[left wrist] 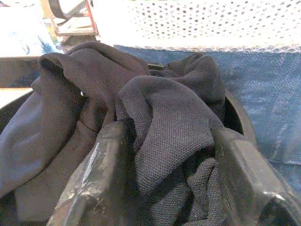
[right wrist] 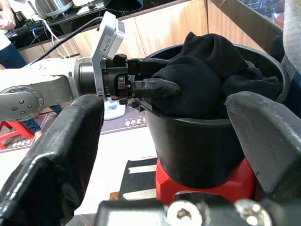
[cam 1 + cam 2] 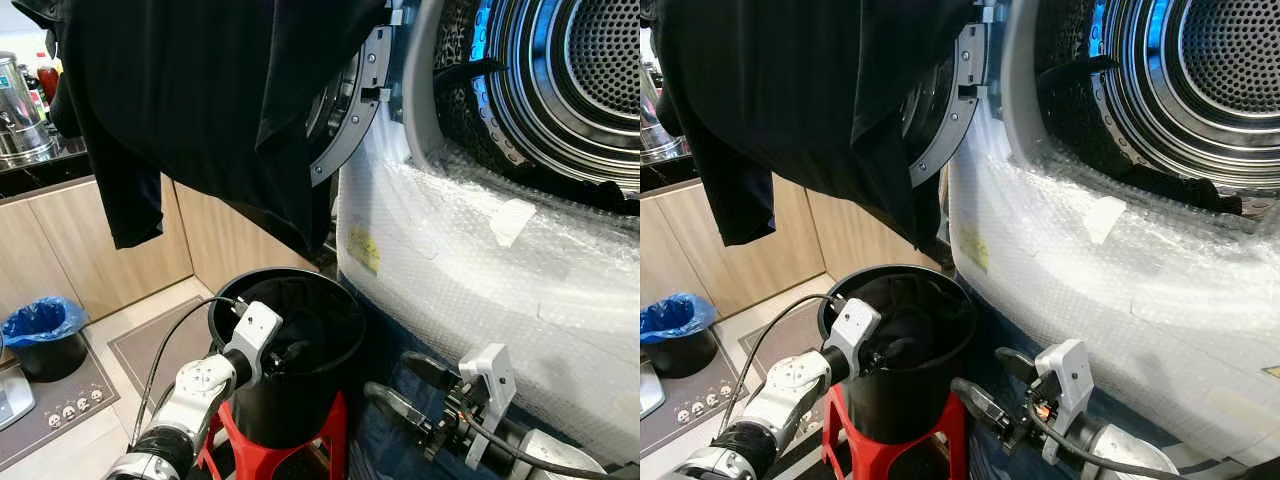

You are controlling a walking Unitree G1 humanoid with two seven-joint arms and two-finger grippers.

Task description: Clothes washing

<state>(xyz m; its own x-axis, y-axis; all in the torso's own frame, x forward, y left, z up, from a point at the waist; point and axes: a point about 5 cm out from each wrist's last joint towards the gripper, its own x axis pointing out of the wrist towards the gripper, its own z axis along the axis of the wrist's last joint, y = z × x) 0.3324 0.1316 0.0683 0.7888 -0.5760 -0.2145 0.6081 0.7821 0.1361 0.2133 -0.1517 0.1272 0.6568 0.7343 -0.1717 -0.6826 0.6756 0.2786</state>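
My left tool (image 2: 157, 77) is reaching over the rim of the black bucket (image 3: 300, 395), and its two fingers are clenched on a fold of the dark clothes (image 1: 160, 136) heaped inside; the left wrist view shows the knit fabric bunched up between the pads. The bucket stands on a red stool (image 3: 335, 435) just in front of the washing machine (image 3: 480, 290), whose front is wrapped in bubble film. The door (image 3: 345, 100) hangs wide open to the left with a dark garment (image 3: 200, 100) draped over it, and the steel drum (image 3: 1200, 80) behind the opening looks mostly bare, though something dark lies along its lower lip, too shadowed for me to identify. My right tool (image 3: 400, 385) waits low beside the bucket, near the machine's base, its fingers spread and holding nothing. By my reckoning the job is in its early part: the bucket is full to its top, so the bulk of the load has yet to go across. What remains is to lift this handful clear of the rim, carry it up into the drum, repeat until the bucket is cleared, deal with the piece on the door, then shut the door.
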